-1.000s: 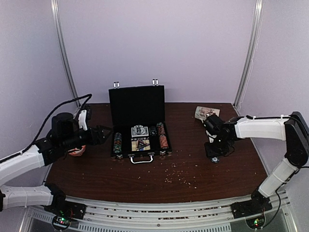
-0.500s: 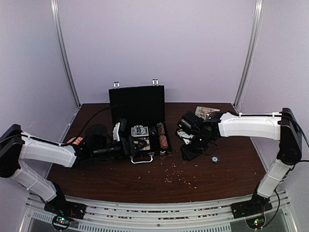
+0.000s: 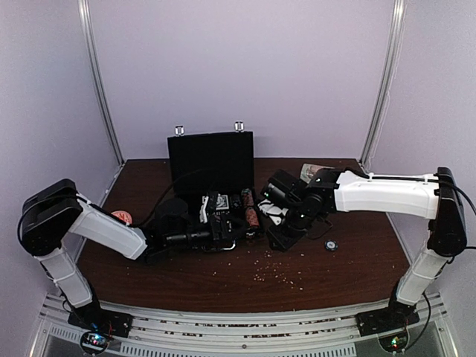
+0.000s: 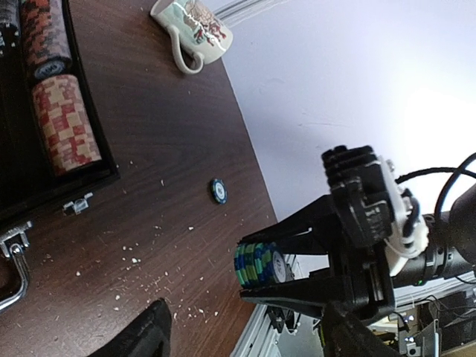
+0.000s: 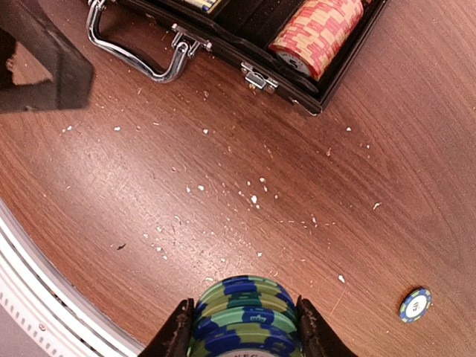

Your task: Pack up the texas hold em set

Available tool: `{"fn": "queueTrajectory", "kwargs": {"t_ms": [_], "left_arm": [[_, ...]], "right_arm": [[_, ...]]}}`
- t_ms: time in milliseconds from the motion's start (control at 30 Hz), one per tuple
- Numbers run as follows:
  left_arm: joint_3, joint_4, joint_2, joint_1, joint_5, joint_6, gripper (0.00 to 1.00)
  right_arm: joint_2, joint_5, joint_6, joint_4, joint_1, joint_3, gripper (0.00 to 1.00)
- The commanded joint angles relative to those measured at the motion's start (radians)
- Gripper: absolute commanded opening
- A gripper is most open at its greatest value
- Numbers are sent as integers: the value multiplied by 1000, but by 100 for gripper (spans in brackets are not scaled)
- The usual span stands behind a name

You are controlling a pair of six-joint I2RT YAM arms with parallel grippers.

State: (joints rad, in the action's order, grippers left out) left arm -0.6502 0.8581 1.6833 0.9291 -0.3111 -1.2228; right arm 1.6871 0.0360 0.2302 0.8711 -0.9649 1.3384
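Holding blue-green chip stack [image 5: 242, 301] clamped in right gripper [image 5: 243, 335] near briefcase [image 5: 297, 82] | left gripper [image 4: 249, 338] spread, empty | risk: arms crowd close; a bump could scatter the stack.

Dark wooden tabletop [image 3: 223, 277]. An open black case [image 3: 212, 160] stands just left of the right end effector [image 3: 277, 227]. A single blue chip [image 3: 330, 244] lies near its right, and a printed mug [image 3: 316, 172] sits beyond it. White crumbs [image 3: 277, 277] are scattered nearer the bases. An orange-red dish [image 3: 121, 217] sits well left of the left end effector [image 3: 232, 227].
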Motion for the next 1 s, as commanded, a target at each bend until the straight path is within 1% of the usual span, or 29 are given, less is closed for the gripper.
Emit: {"fn": "queueTrajectory", "kwargs": {"t_ms": [0,67,200,367,700,967], "left_arm": [[-58,150,63,8,-59,-81,72],[-78,142,89,9,-66,-86,71],[-106,190,153,8,-108,-128,71],[-148,191,209,9,-139,-154,71],[-215,208,282,8,-197,-188,71],[-231,267,318,10,-247,-227,71]], "right_arm": [[-41,0,-17,17,-11,37,15],[-41,-2,-22,18,-15,42,16],[-38,-4,-32,22,-20,56,16],[-38,-2,-43,22,-26,67,15],[-32,-4,-62,19,-35,84,15],[-21,-2,-76,10,-40,101,15]]}}
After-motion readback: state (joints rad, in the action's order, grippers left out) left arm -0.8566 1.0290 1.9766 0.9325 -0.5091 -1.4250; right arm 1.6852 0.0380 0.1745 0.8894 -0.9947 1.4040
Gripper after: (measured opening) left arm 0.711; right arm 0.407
